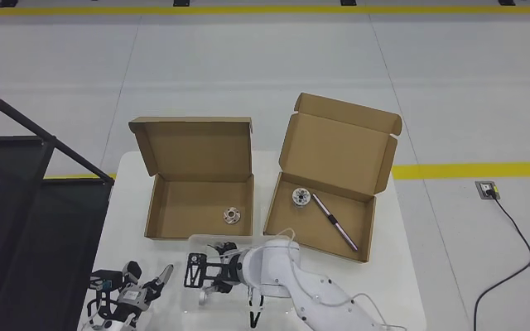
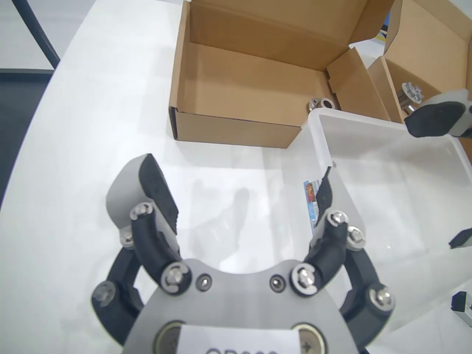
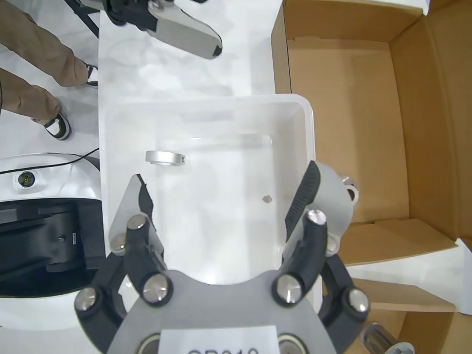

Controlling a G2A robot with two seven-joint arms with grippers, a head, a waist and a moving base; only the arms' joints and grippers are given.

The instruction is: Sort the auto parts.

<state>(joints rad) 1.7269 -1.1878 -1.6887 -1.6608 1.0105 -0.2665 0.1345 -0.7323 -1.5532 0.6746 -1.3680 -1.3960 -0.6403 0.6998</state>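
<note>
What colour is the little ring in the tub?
The ring is shiny silver, clearest in the right wrist view.

On left gripper (image 2: 238,171) and right gripper (image 3: 225,173): silver plates, black linkages, bright screws. Grey fingers (image 2: 121,193), black pads (image 2: 158,186). Glossy white right arm (image 1: 290,277).

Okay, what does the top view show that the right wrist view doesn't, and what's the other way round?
The top view adds the thin rod lying in the right-hand cardboard box. The right wrist view adds a closer look at the silver ring lying in the clear bin. Both take in the left-hand cardboard box with its flanged metal part, the open right gripper above the bin, and the open left gripper beside the bin.
</note>
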